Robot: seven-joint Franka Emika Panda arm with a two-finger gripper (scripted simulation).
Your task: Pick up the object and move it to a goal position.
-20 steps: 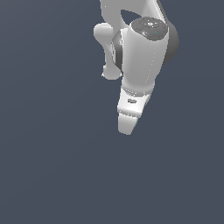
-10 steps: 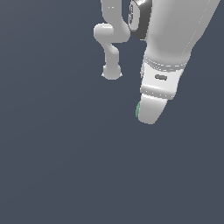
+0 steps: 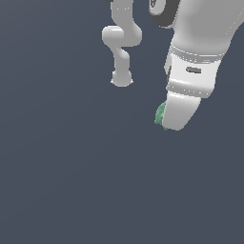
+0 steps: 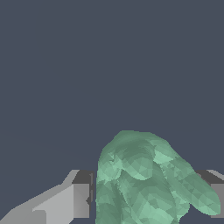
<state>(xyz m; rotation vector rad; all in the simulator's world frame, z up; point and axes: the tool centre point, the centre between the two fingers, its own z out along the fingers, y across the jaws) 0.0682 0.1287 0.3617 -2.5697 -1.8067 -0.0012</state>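
The object [image 3: 160, 115] is a small, bumpy green lump that peeks out beside the tip of my white gripper [image 3: 172, 122] in the exterior view. It hangs above the dark grey floor. In the wrist view the object [image 4: 144, 179] fills the space between my two fingers [image 4: 74, 200], and the gripper [image 4: 146, 199] is shut on it. The second finger shows only as a grey edge past the lump, and the lump's lower part is cut off by the picture's edge.
The arm's white base and lower links [image 3: 121, 45] stand behind the gripper in the exterior view. A plain dark grey floor [image 3: 71, 181] lies all around, and no other objects show.
The gripper has risen and shifted toward the exterior view's right, looming larger. The green object, unseen a second ago, now shows at the fingertips.
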